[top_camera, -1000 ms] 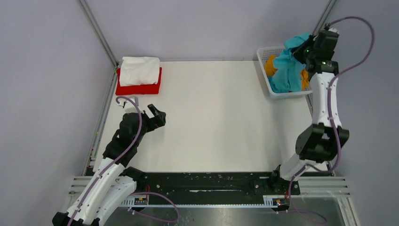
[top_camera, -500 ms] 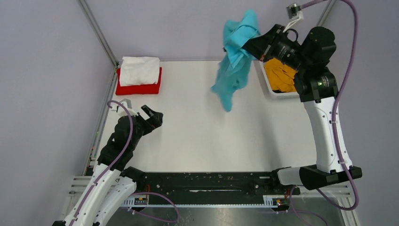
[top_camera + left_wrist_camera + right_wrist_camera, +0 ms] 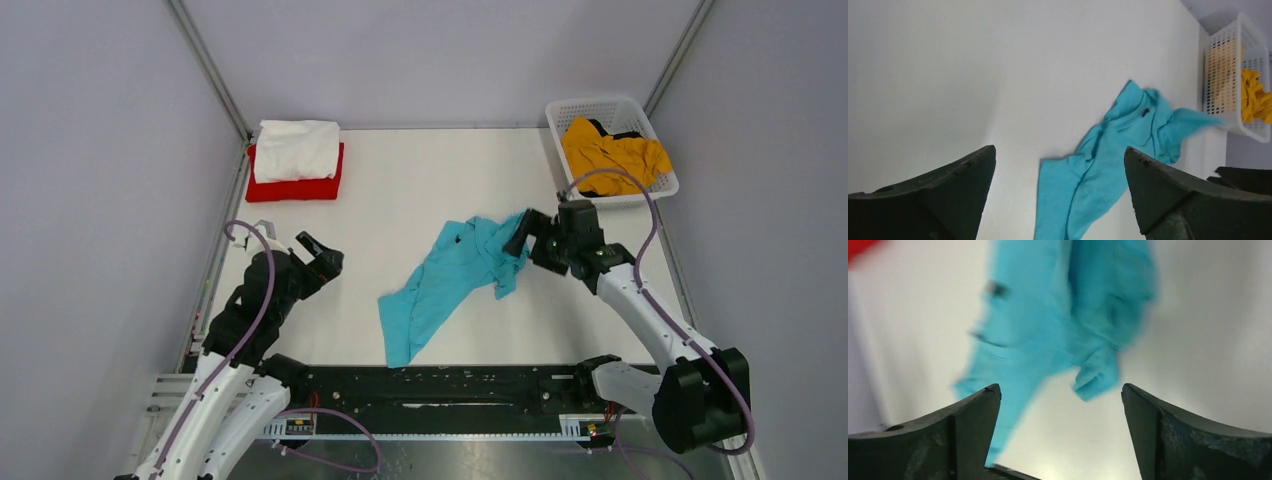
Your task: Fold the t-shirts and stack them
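Right gripper (image 3: 521,238) is spread wide, nothing in it, right at the right end of the turquoise shirt (image 3: 450,275), which lies crumpled on the table (image 3: 420,190). Left gripper (image 3: 325,251), also spread, hovers well left of that shirt. Beyond it to the left, the white shirt (image 3: 297,150) sits on the red shirt (image 3: 296,189); beyond it to the right, the mustard shirt (image 3: 610,150) is in the basket (image 3: 555,115).

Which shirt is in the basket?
The mustard yellow shirt, crumpled in the basket; the turquoise shirt lies loose on the table, the white shirt folded atop the red shirt.
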